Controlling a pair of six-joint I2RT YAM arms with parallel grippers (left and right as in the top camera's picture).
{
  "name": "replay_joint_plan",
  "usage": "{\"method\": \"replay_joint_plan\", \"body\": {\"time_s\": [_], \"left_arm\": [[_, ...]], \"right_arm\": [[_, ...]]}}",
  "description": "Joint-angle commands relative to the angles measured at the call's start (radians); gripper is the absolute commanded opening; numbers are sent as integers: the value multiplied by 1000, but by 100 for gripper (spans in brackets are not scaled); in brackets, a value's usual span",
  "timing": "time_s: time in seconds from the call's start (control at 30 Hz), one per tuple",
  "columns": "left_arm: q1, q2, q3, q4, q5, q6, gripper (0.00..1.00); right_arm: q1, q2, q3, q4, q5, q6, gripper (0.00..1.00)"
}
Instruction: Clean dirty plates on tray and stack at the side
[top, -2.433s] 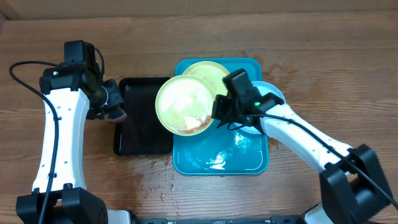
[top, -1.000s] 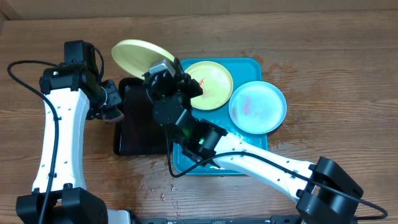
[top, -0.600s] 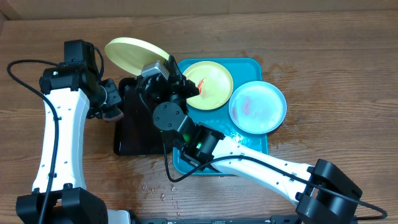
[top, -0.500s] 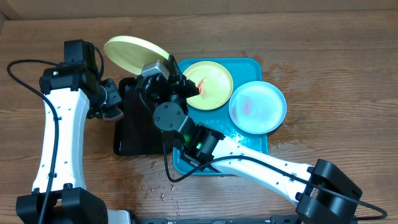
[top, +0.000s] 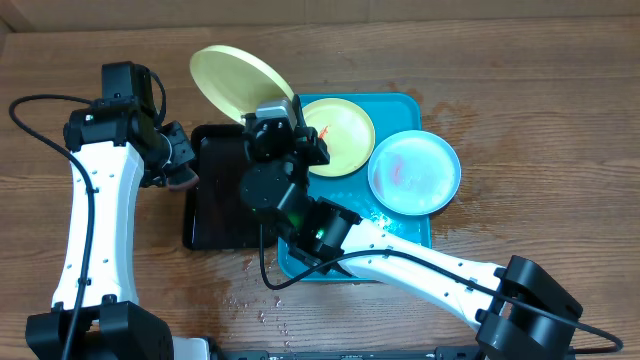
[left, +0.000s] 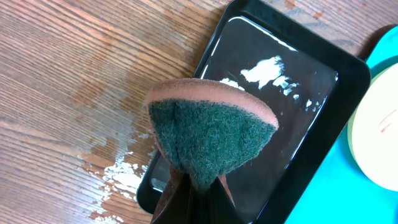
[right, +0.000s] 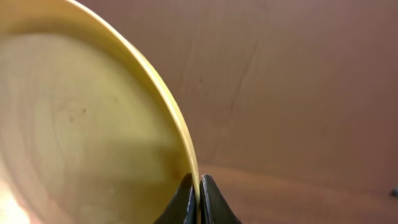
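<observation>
At the far left, a scouring sponge is clamped in the left pincer, folded so that its green abrasive face points outward. It is held in the air over the left edge of the black tray, apparently so that a plate can be scrubbed there. The black tray lies on the wooden tabletop just beside the teal tray. White residue shows on its wet floor, so it is judged to serve as the washing basin. Above its rear edge, the raised yellow-green plate is gripped by its rim and tilted steeply, probably to turn its face toward the sponge and let drips fall into the basin. The right pincer is closed tight on that rim, and in the wrist view its two tips meet at the plate's edge. Whether this plate is already clean cannot be told from here. Further right, the second yellow-green plate lies flat in the teal tray's rear part, with a red smear showing that it awaits cleaning. Rightmost, the pale blue-white plate, faintly reddened, rests across the tray's right rim. No stack is formed at the side yet.
</observation>
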Motion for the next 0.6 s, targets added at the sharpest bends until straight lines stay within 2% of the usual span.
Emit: {"method": "replay_joint_plan", "body": {"time_s": [0.0,0.27,0.37,0.57], "left_arm": [[0,-18,12,2,5,-22,4],[0,-18,12,-9,5,-22,4],[0,-18,12,-8,5,-22,4],[0,-18,12,-10,5,-22,4]], "right_arm": [[0,-5,22,-34,24,169,4],[-45,-5,20,-51,11,215,4],[-60,-5,20,-77,-64,217,4],[-98,-5,20,-272,-268,510,4]]}}
